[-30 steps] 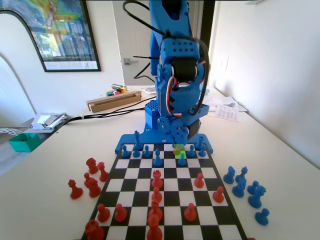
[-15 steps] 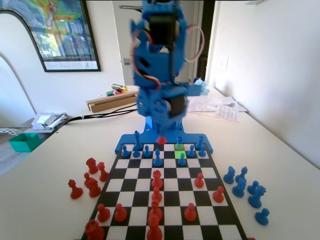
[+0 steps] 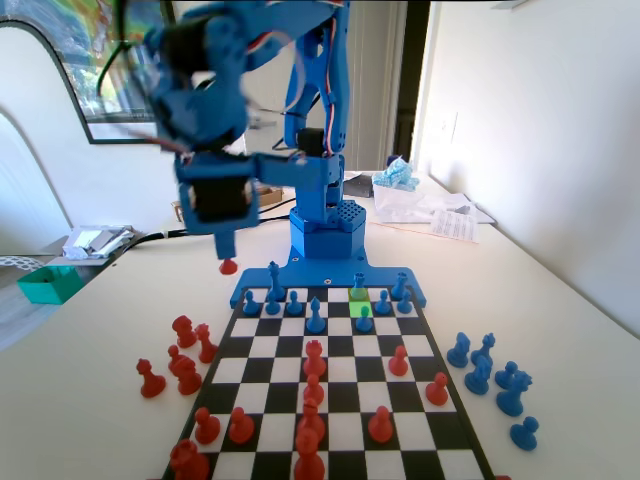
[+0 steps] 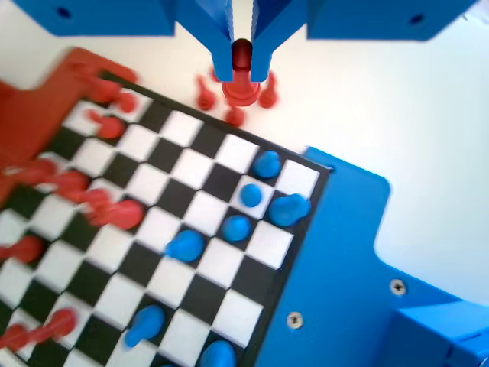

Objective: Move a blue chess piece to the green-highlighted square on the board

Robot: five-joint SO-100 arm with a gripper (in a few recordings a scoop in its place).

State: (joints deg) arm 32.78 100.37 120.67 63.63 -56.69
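One gripper [image 4: 241, 70], jaws closed on a red chess piece [image 4: 241, 82], piece held by its upper part with the round base hanging below the fingertips; in the fixed view, same gripper [image 3: 227, 250] raised above the table left of the board, red piece [image 3: 229, 266] showing at its tip, arm blurred. One board [image 3: 412, 432], black and white checks, dark edge; seen at an angle in the wrist view [image 4: 195, 210]. One green-highlighted square [image 3: 358, 296], second row from the far end, right of centre in the fixed view, a blue chess piece [image 3: 364, 319] standing just in front of it, touching or overlapping its near edge; cannot tell whether the square itself is occupied. Several more blue pieces along the far rows [image 3: 272, 300]; a further group of blue pieces [image 3: 495, 385] off the board on the table at right. Numerous red pieces on the near half of the board [image 3: 314, 357]; another red cluster [image 3: 180, 355] off the board at left.
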